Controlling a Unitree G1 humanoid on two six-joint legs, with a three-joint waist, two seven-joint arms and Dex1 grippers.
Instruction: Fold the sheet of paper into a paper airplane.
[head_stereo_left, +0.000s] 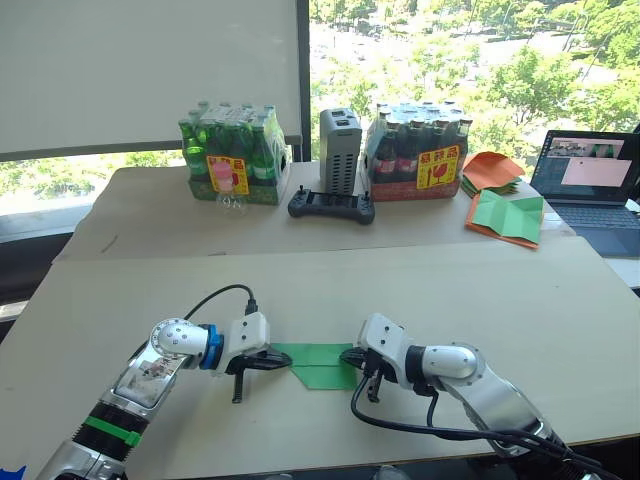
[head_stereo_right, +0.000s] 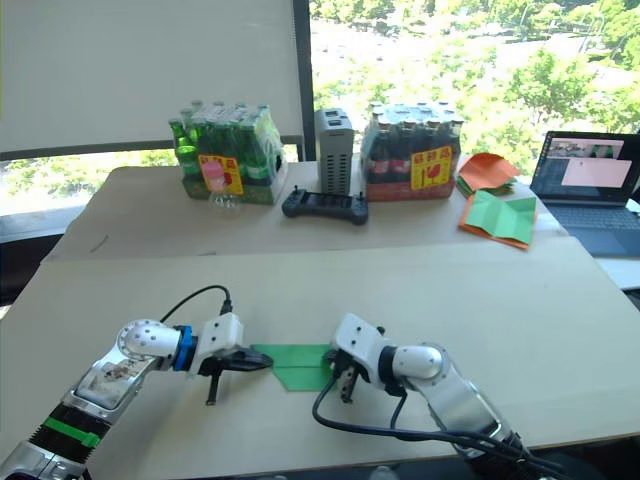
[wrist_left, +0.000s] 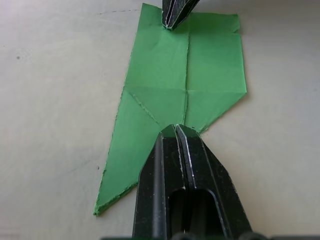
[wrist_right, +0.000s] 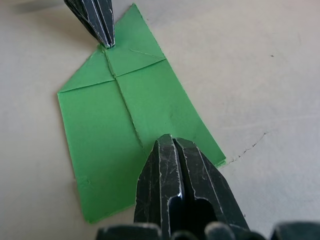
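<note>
The sheet of paper is bright green and lies flat on the table between my two grippers. It has a centre crease, and one corner is folded in at the end toward my left gripper. The left gripper is shut, with its tips resting on that end at the centre crease. From the opposite side, the right gripper is also shut, its tips on the paper's square end over the same crease. The two grippers point at each other along the crease. The paper airplane is only partly folded.
At the back of the table stand a pack of green bottles, a grey box, a black controller and a pack of dark bottles. At the far right are an orange paper pile, a wider green sheet and a laptop.
</note>
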